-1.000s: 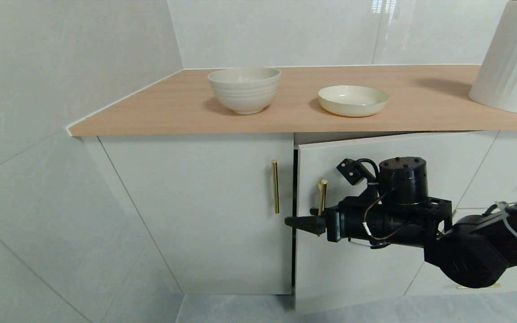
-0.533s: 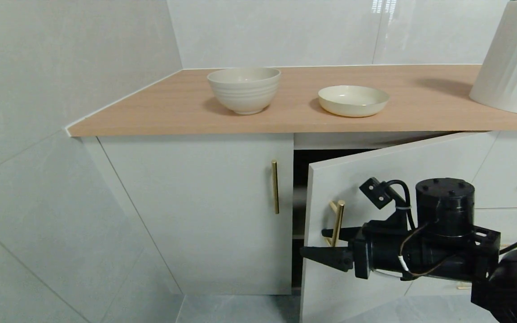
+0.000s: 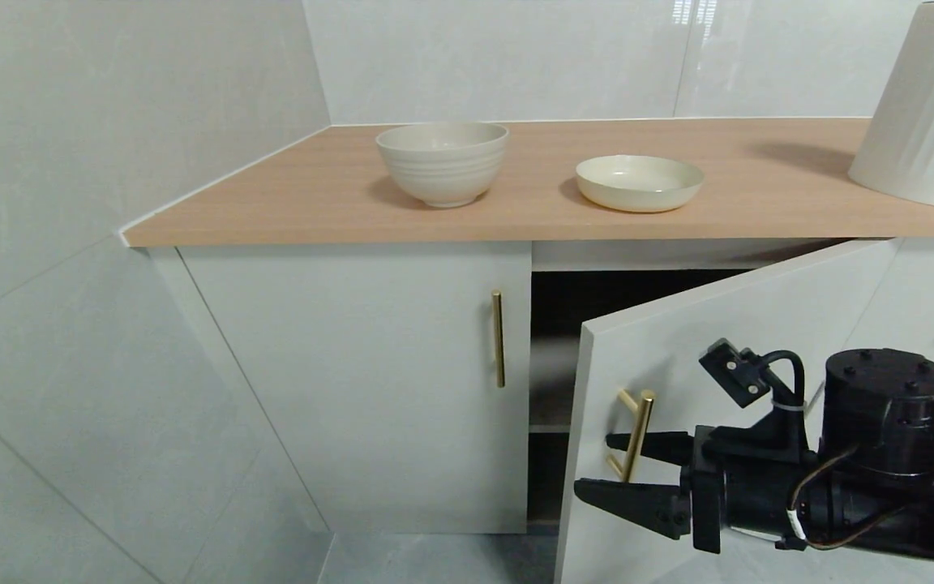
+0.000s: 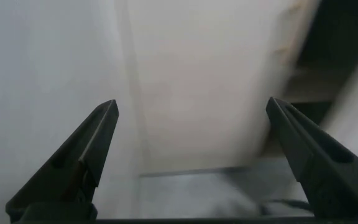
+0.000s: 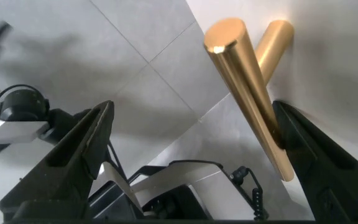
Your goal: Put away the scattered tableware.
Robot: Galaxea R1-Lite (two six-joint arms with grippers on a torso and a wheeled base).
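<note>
On the wooden table (image 3: 272,203), toward the tiled corner: ribbed cream bowl (image 3: 442,162), upright. To its right and apart from it: shallow cream dish (image 3: 639,182), upright. At the far right of the table, well apart from the dish: white ribbed lampshade (image 3: 929,105).

Below the table: left cabinet door (image 3: 353,381) shut, with vertical brass left door handle (image 3: 499,338) near its inner edge. Right cabinet door (image 3: 718,324) swung partly open. In the gap between the doors: dark interior and the edge of a shelf (image 3: 552,426). Near the free edge of the open door: brass right door handle (image 3: 636,434).

At the open door: right gripper (image 3: 594,464), held horizontal, jaws spread wide and set around the right door handle, one finger behind the bar, the other in front and lower. In the right wrist view: bar close against one finger, contact not discernible.

In the left wrist view: left gripper (image 4: 191,104), jaws spread wide, holding nothing, facing a pale panel (image 4: 210,81).
</note>
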